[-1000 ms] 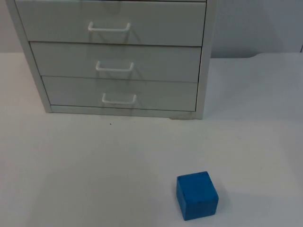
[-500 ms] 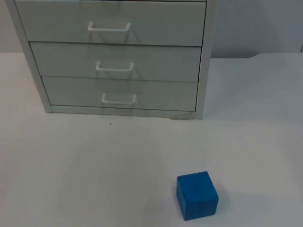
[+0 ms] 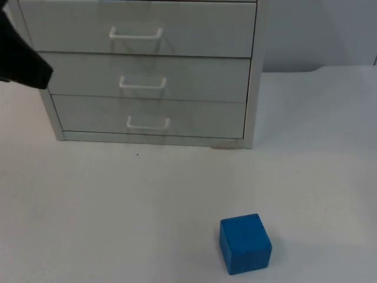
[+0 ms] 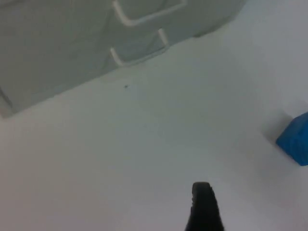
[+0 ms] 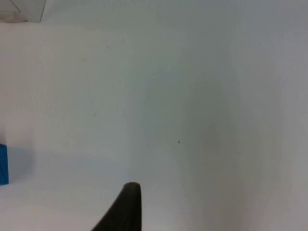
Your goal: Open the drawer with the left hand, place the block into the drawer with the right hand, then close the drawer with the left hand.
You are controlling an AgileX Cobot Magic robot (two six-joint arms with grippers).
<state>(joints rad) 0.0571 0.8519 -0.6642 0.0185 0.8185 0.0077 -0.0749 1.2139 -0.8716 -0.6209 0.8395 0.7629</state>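
Observation:
A pale grey cabinet [image 3: 141,71] with three drawers stands at the back of the table, all of them shut. Each drawer has a white handle: top [image 3: 135,33], middle [image 3: 143,83], bottom [image 3: 148,123]. A blue block [image 3: 245,243] sits on the table well in front of the cabinet's right half. My left gripper [image 3: 22,62] comes in as a dark shape over the cabinet's left edge, level with the middle drawer and touching no handle. Its wrist view looks onto the lower handles [image 4: 139,48] and the block [image 4: 295,140]. My right gripper [image 5: 126,204] hangs over bare table, with the block [image 5: 3,163] off to its side.
The white table [image 3: 106,206] stretches open between the cabinet and the block. A grey partition wall [image 3: 318,32] rises behind the table to the right of the cabinet. A small dark speck [image 3: 138,155] marks the table just before the cabinet.
The left arm has come into the top view at the upper left, in front of the cabinet's left edge. The block and the drawers have not moved.

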